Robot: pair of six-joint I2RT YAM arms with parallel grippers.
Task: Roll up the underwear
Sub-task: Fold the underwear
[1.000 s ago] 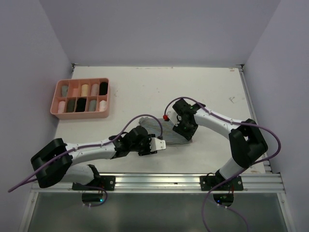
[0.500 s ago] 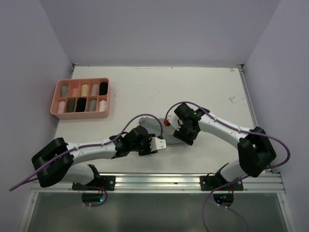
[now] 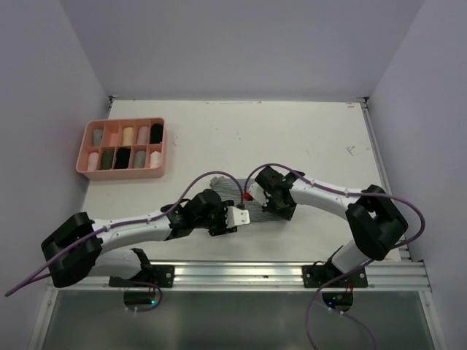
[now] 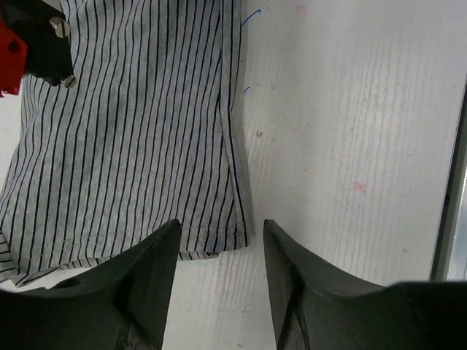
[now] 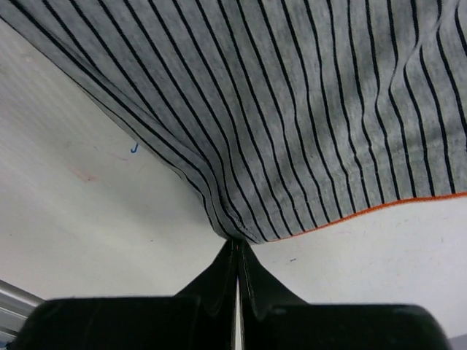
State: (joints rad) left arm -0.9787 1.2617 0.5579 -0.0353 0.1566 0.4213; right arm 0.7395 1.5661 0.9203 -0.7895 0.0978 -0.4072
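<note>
The big white table [image 3: 306, 138] holds everything. A pink tray [image 3: 120, 173] sits at its left side, well apart from the arms, with small rolls of cloth [image 3: 122, 157] in its boxes. The grey striped underwear [image 3: 228, 188] lies flat near the front edge, between the two arms. The left claw [image 4: 219, 244] is open, with one corner of the cloth between its fingers. The right claw [image 5: 238, 251] is pinched tight on another corner. Tiny blue pen marks [image 4: 250, 16] sit just beside the cloth.

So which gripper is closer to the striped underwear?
Right. The right gripper is shut on an edge of the striped underwear; the left gripper stands open, jaws either side of another corner, contact unclear.
</note>
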